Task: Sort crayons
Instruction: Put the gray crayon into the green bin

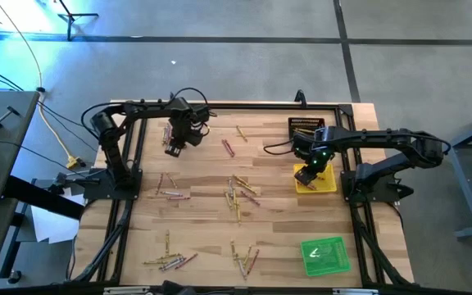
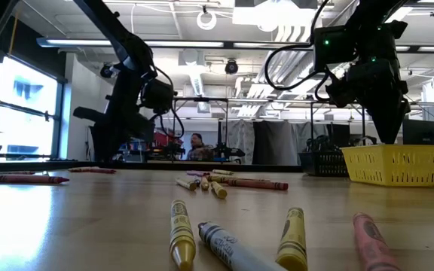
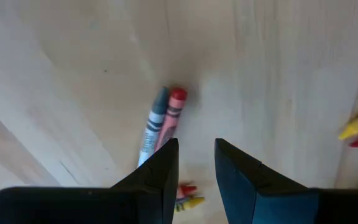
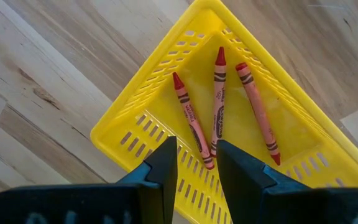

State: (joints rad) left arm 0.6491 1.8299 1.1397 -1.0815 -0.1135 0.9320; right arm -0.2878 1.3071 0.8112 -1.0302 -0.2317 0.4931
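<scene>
Many crayons lie flat and scattered over the wooden table, with clusters at the middle and along the near edge. My left gripper hangs open near the far left, pointing down. A grey and a red crayon lie side by side on the wood just beyond its fingertips. My right gripper hangs open over the yellow tray. Three red crayons lie on that tray's floor. Nothing is between its fingers.
A black tray stands at the far right behind the yellow one, and a green tray stands at the near right. Black frame rails run along both sides of the table. Close to the low camera lie several crayons.
</scene>
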